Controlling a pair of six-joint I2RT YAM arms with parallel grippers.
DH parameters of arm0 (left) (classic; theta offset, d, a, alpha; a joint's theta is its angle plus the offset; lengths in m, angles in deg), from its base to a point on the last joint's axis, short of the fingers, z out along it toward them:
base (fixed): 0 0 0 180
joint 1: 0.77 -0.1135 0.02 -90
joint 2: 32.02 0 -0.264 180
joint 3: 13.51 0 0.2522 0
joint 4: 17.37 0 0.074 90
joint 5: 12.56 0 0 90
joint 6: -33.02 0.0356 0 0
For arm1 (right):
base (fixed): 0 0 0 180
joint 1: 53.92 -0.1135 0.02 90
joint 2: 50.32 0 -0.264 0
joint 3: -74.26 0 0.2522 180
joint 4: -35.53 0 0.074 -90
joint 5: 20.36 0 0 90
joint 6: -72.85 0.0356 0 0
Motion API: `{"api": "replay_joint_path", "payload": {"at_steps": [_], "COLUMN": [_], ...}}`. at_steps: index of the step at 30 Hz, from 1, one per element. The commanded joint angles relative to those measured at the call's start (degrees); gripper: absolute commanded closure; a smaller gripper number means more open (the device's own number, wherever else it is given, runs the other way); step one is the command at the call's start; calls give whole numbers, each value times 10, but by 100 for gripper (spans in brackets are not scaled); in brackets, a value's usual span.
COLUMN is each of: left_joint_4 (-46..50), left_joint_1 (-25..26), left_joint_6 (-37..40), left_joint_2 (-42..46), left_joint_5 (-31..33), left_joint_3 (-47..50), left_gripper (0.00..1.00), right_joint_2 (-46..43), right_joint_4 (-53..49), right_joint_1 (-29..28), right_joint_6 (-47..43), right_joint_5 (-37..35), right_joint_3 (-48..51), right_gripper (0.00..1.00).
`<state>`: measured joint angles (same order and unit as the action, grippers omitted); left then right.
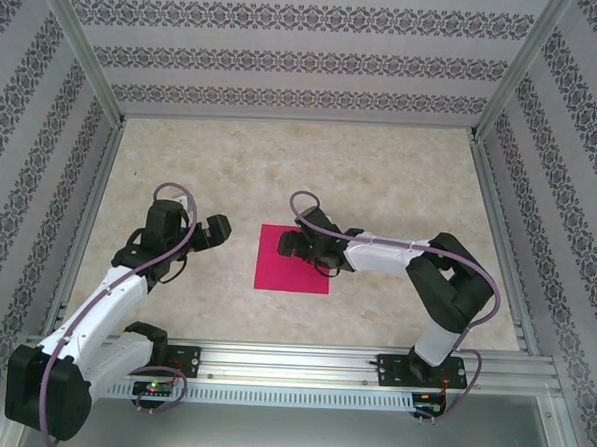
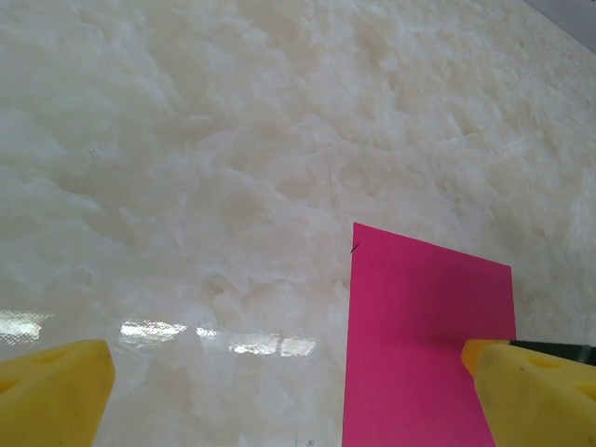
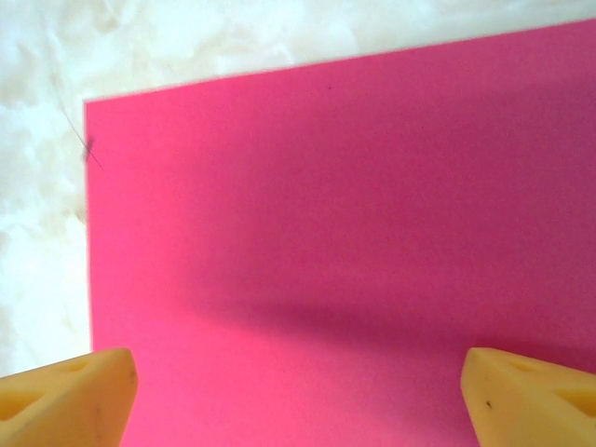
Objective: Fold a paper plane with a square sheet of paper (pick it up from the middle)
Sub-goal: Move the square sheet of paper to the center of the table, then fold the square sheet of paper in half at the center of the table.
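Lying flat and unfolded on the pale marbled tabletop point(image 1: 401, 179), the square sheet of paper point(image 1: 288, 273) sits near the middle of the work area, its magenta-pink face plain and uncreased, between the two arms as the overhead camera sees them. The right gripper point(image 1: 299, 246) hangs over the sheet's middle. In its wrist view the yellow fingertips point(image 3: 70, 396) are spread wide, with pink paper spanning the whole gap between them and nothing clasped; whether the tips touch the sheet cannot be told. The left gripper point(image 1: 218, 231) is off the sheet's left edge, near it but apart, above bare tabletop. Its jaws likewise stand wide and empty, and its wrist camera catches the paper at lower right, its right edge tucked behind the right-hand fingertip point(image 2: 535, 396). Patterned walls point(image 1: 287, 58) close in the table on three sides.
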<state>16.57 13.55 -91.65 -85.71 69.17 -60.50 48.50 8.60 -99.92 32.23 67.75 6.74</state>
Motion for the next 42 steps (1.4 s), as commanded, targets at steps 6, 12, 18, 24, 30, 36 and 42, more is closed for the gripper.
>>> {"api": "replay_joint_path", "payload": {"at_steps": [6,12,18,24,30,36,42], "left_joint_4": [-61,-65,-51,-58,-61,-66,-60], "left_joint_1": [1,1,1,1,0,0,1], "left_joint_6": [-1,7,20,28,35,44,51], "left_joint_2": [-11,-3,-5,-12,-27,-46,-59], "left_joint_5": [-30,-21,-9,-3,2,12,14], "left_joint_3": [6,24,26,25,26,20,9], "left_gripper": [0,0,0,0,0,0,0], "right_joint_2": [-66,-63,-12,52,88,147,179], "right_joint_4": [-255,-222,-244,-277,-324,-352,-360], "right_joint_1": [-67,-31,-49,-74,-75,-75,-70], "right_joint_6": [-68,-28,13,7,16,9,47], "right_joint_5": [-292,-136,-134,-132,-151,-113,-112], "right_joint_3": [-137,-105,-128,-194,-234,-294,-306], "right_gripper": [2,2,2,3,3,5,3]}}
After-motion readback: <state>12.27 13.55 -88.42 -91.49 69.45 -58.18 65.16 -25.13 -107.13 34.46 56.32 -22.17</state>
